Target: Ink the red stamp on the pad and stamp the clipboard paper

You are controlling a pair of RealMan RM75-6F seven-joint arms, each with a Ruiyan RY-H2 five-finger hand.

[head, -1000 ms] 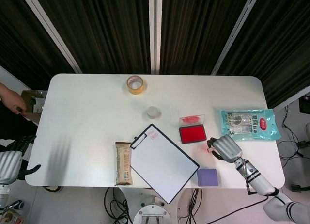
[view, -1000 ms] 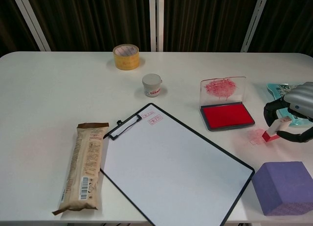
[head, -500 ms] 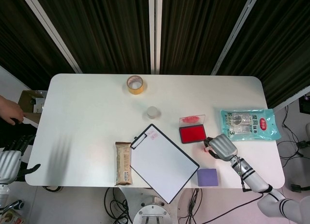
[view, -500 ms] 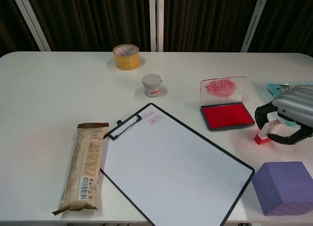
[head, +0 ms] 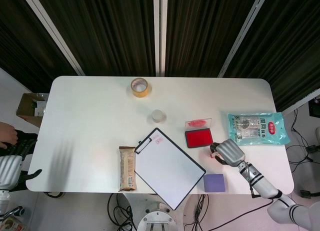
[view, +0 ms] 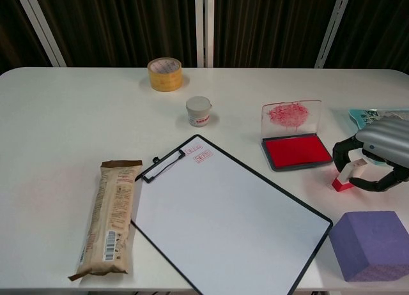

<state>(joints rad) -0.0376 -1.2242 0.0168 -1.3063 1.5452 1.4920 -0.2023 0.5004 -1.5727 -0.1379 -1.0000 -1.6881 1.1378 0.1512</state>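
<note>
White table (head: 90,121): chest view shows right robot hand (view: 378,153) gripping stamp (view: 344,177).

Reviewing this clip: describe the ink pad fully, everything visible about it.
The ink pad is a shallow dark rectangular case holding a bright red inked surface, exposed. Its clear lid stands open and upright at the far edge, smeared with red ink. It lies flat on the white table, right of the clipboard, apart from it. Nothing touches it; the right hand, holding the red stamp, sits just to its right.
</note>
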